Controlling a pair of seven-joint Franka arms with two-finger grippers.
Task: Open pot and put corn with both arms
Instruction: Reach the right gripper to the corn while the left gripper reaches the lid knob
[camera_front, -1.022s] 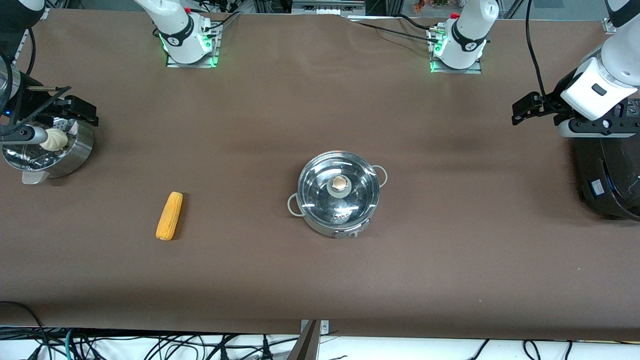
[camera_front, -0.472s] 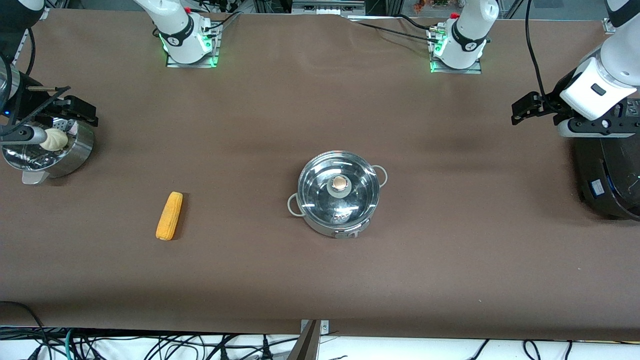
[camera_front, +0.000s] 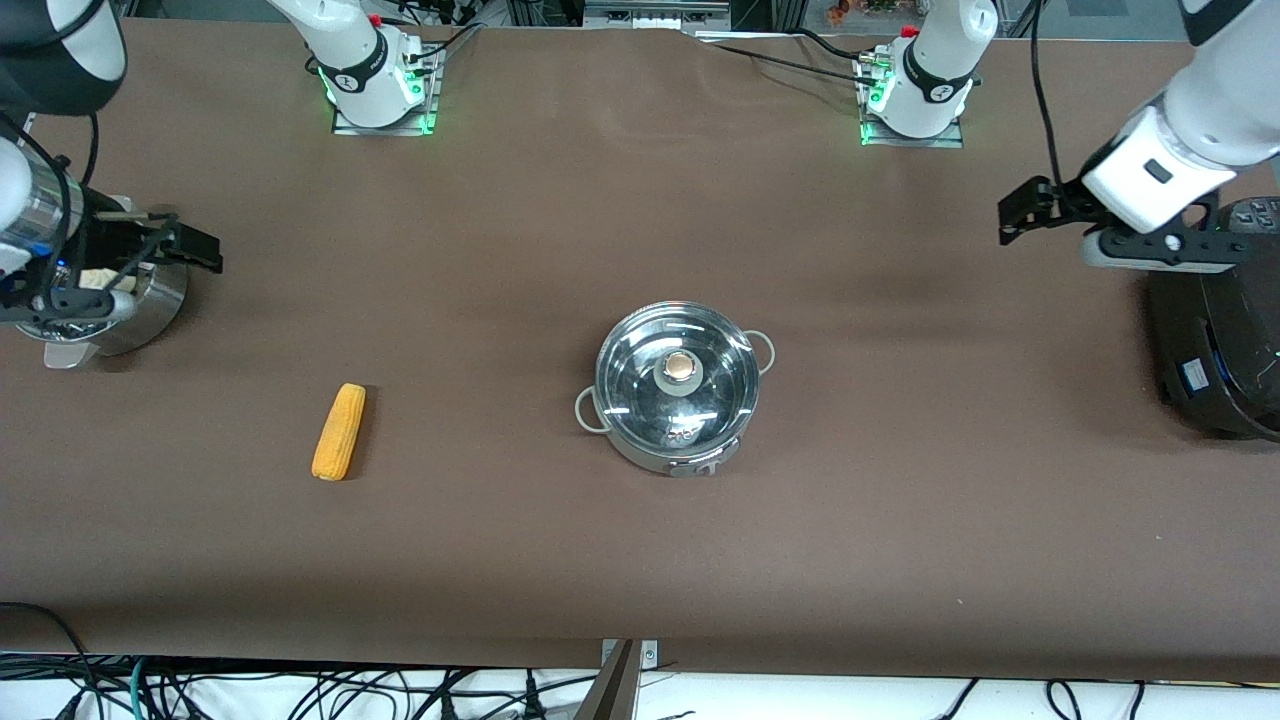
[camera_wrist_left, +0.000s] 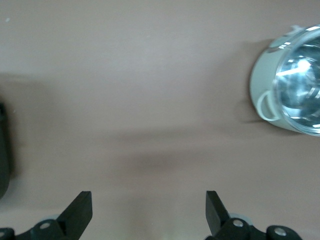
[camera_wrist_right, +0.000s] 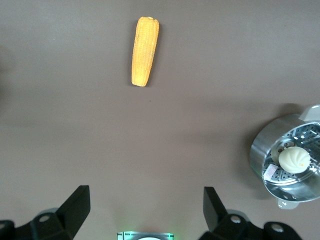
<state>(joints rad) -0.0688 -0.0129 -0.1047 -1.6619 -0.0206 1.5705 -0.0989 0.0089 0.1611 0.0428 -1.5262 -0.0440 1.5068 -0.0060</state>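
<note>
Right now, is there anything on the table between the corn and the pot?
No. In the front view only bare brown table lies between the corn and the lidded pot.

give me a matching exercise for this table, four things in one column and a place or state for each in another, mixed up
Things:
1. shiny round steel pot
2. tapered yellow-orange corn cob
3. round white bun
4. large black cooker

Places or states:
a. inside the steel steamer basket
b. at the left arm's end of the table
c. glass lid on, mid-table
d. lying bare on the brown table

Pairs: 1-c, 2-d, 3-a, 4-b
</note>
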